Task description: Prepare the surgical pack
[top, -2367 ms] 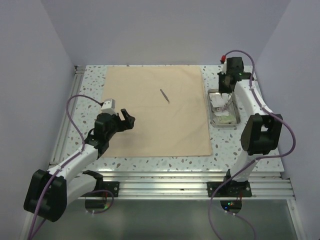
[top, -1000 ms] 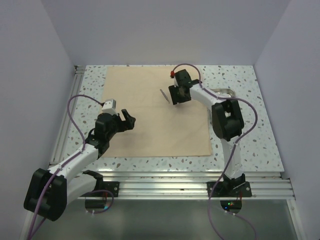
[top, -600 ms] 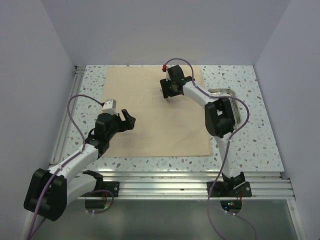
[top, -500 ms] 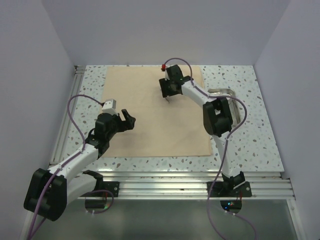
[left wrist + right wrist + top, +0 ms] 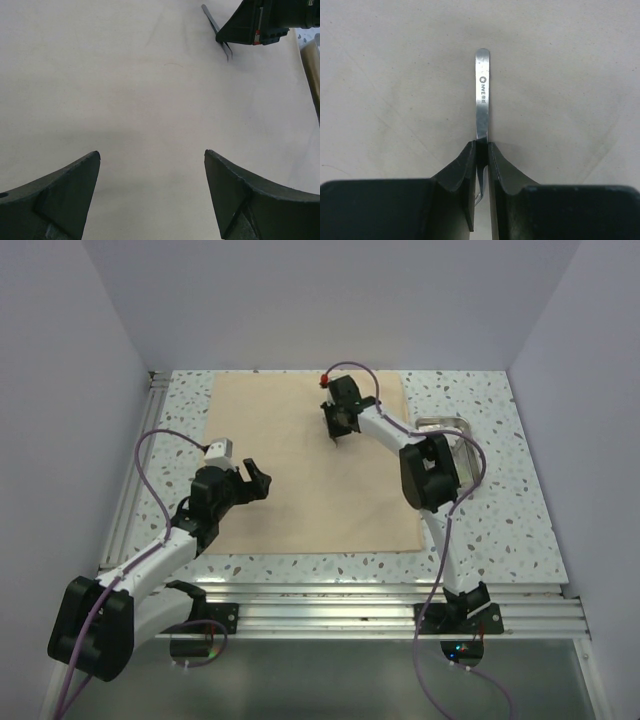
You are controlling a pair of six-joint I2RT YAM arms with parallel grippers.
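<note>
While in right tool (image 5: 480, 147), tweezers (image 5: 482, 95) lengthwise straight ahead.

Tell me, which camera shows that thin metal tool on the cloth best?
The right wrist view: the metal tool sits dead centre, stamped lettering readable, pinched by the right end effector. The left wrist view shows it small and far off, partly hidden. In the top view the end effector covers it.
</note>
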